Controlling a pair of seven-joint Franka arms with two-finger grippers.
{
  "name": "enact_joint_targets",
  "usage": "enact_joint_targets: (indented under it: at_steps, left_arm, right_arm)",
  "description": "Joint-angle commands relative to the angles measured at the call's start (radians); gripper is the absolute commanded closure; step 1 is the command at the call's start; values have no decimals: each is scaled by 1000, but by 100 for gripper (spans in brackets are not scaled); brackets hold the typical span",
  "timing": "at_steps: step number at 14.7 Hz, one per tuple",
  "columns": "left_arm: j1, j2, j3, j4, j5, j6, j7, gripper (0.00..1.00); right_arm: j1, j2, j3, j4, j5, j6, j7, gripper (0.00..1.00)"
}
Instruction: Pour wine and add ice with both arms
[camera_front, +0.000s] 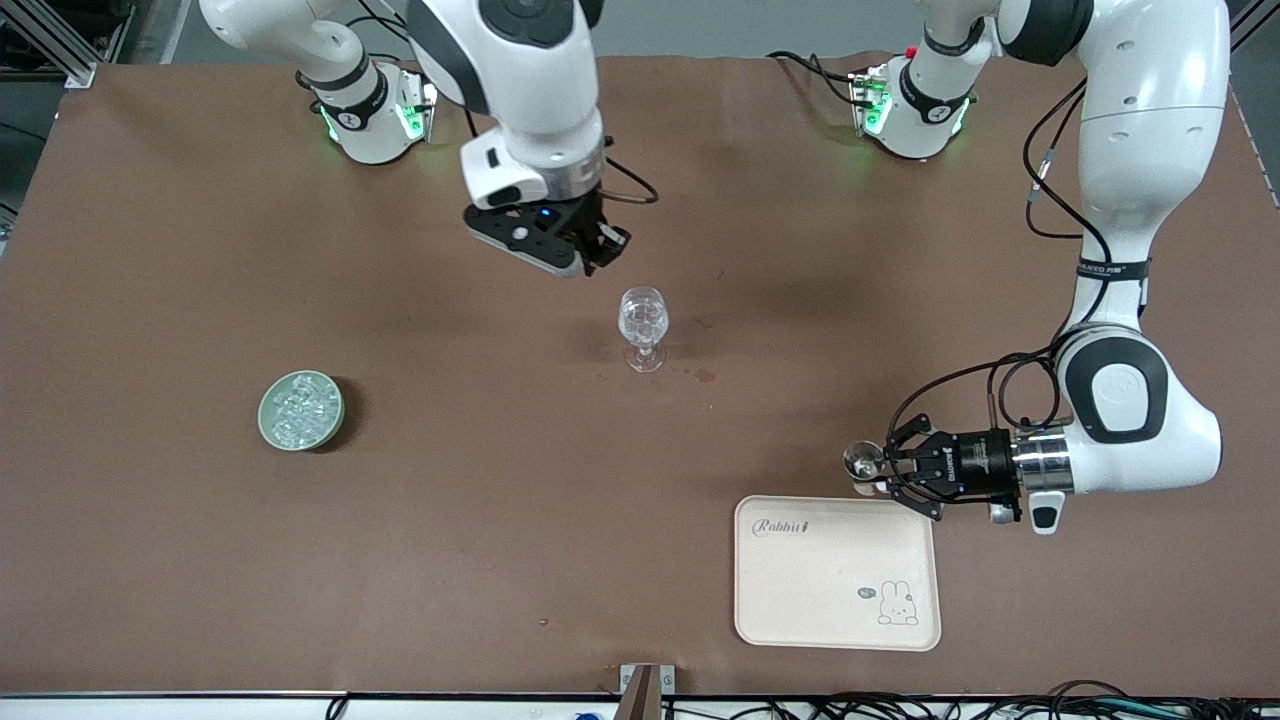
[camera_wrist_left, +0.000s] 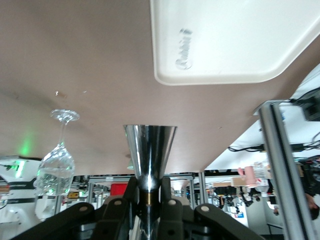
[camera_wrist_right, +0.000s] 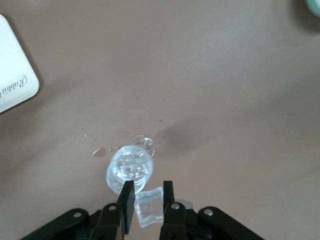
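The stemmed glass (camera_front: 643, 326) near the middle of the table (camera_front: 160, 560) already holds clear liquid and what look like cubes, so the pouring is judged done and the ice step well under way. A single ice cube (camera_wrist_right: 149, 207) is clamped between the fingers of the right gripper (camera_wrist_right: 148, 201), which hangs over the table well above the glass's mouth and off to one side; the cube is not yet released. The rest of the ice (camera_front: 300, 409) lies in a green bowl (camera_front: 268, 428) toward the right arm's end of the table, well apart from the glass. The left gripper (camera_front: 880, 467) is held well above the table beside the cream tray (camera_front: 790, 600), closed on a shiny metal cup (camera_wrist_left: 149, 150) that points sideways. A few drops (camera_front: 704, 375) are seen on the table beside the glass's foot. The cube must be brought squarely over the rim, it is judged, before it is let go.
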Motion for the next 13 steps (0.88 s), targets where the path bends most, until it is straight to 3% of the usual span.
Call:
enact_joint_targets:
  at_steps: [1,5,9,13]
  left_arm:
    - [-18,40,24,38,-35,36,7,99]
    - [-5,158,26,100,-195,41,121,99]
    - [-11,233,50,135,-379,61,98,99]
    - [-18,275,66,138,-400,75,99,99]
  right_arm:
    - [29,86,-12,72,-3,41,53,99]
    - [56,162,-12,83,-7,89,59,99]
    - [82,191,-12,79,-9,89,62,99]
    - [82,203,-13,76,-16,92,59,99]
